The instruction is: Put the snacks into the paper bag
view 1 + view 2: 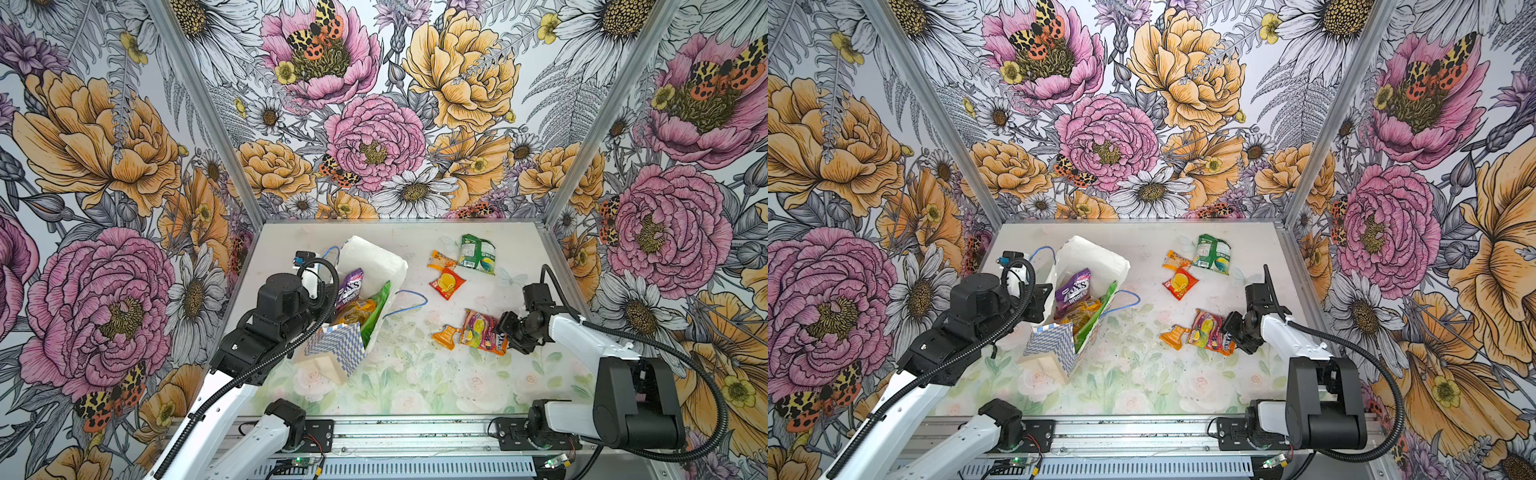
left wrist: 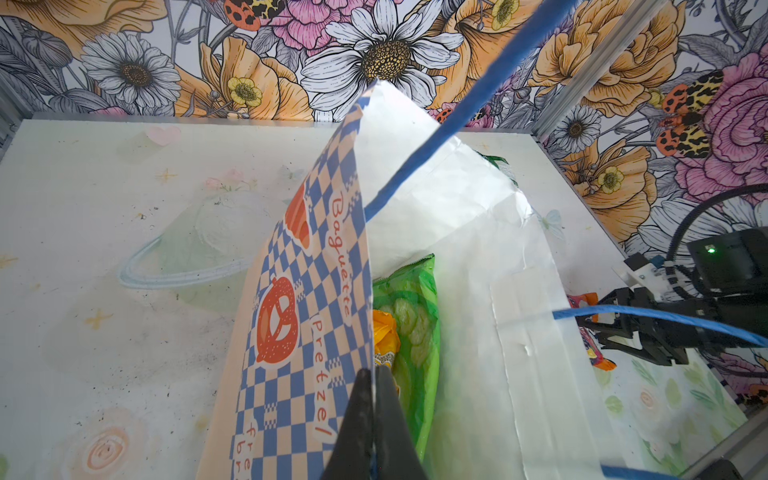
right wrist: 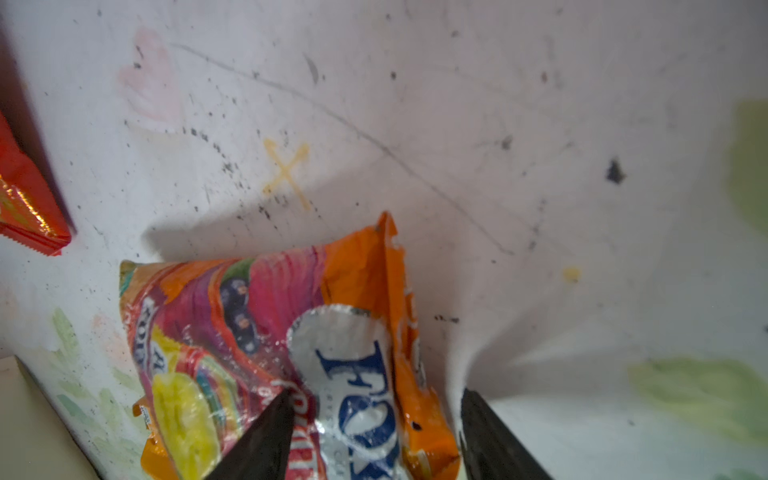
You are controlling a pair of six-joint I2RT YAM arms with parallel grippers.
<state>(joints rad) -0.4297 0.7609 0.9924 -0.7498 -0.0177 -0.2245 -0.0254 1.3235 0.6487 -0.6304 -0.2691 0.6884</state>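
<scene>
Right wrist view: the right gripper [image 3: 377,392] is open around the fruit packet [image 3: 232,324] and should squeeze next. Left gripper [image 2: 374,372] pinches the paper bag [image 2: 519,291].

One paper bag [image 1: 376,266], three snacks [image 1: 348,289] inside it, five snacks [image 1: 482,332] outside

The left arm [image 1: 226,392] is slanting up from the near rail at about seven o'clock toward one o'clock. Its black wrist [image 1: 282,299] is aiming the left gripper [image 2: 374,374] toward three o'clock, with the jaws pressing flat together on a wall of the paper bag [image 2: 311,291]. The right arm [image 1: 582,332] is folding over its base at five o'clock, with the forearm pointing toward ten o'clock. The right gripper [image 3: 376,392] is tilting down, jaws standing apart astride one end of the Fox's fruit packet [image 3: 232,324].
</scene>
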